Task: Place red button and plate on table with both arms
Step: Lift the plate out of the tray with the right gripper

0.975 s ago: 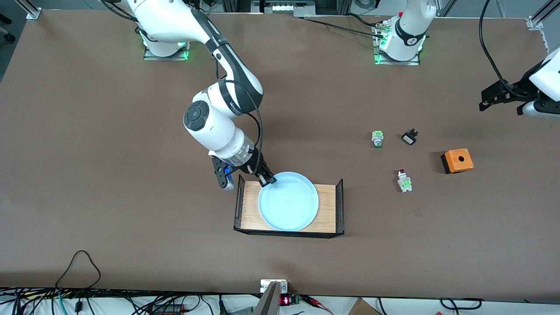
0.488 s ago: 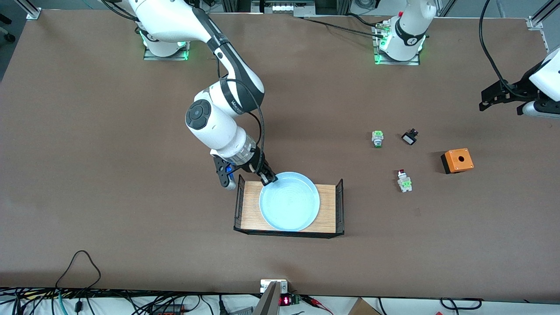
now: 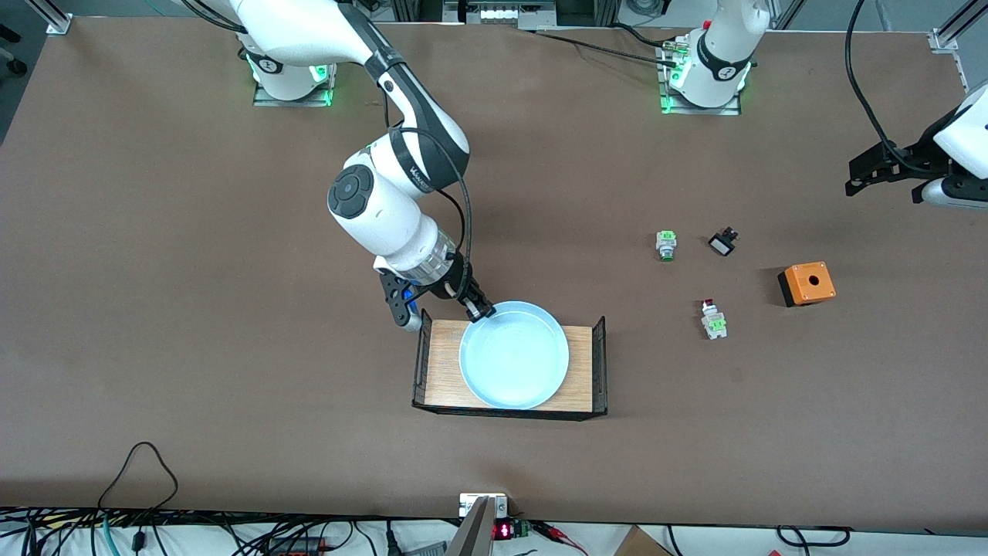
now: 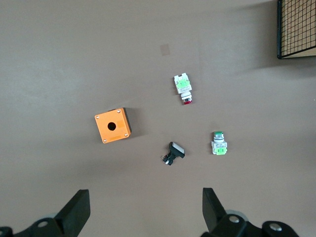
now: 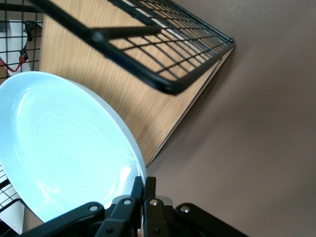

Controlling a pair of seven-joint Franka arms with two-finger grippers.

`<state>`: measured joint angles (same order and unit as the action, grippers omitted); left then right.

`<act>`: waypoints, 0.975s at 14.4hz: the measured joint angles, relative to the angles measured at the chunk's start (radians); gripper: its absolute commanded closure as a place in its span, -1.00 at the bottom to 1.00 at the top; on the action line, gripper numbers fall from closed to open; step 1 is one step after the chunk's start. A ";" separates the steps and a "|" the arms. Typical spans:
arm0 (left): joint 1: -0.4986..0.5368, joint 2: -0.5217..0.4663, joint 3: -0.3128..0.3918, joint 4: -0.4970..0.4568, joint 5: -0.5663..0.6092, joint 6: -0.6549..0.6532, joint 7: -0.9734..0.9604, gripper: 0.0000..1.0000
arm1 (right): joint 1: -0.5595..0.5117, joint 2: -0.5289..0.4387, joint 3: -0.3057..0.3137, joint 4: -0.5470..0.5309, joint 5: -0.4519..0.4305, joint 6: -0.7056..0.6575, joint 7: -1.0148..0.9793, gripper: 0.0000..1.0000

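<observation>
My right pincer (image 3: 480,310) pinches the plate (image 3: 515,355) rim at frame centre to lift it off the tray (image 3: 441,363), while my left pincer (image 4: 143,217) waits wide open at the right edge.

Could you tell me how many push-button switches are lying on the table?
2. The red button lies nearer the front camera; the green-capped switch lies farther off, beside a small black part. Nothing appears hidden.

So the plate (image 3: 515,357) sits over the tray (image 3: 440,363); red button (image 3: 712,319) lies toward the left arm's end from the tray, orange box (image 3: 807,283) past it.
</observation>
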<state>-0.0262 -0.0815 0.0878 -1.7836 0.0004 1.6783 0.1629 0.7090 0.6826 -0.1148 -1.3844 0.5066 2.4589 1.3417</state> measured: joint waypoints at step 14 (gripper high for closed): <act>-0.006 0.000 -0.026 0.014 0.000 0.000 0.000 -1.00 | -0.011 -0.194 -0.020 -0.019 -0.001 -0.211 -0.100 1.00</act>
<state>-0.0322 -0.0815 0.0615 -1.7697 0.0004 1.6783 0.1629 0.6977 0.4884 -0.1345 -1.4032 0.5061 2.2483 1.2412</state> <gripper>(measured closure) 0.000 0.969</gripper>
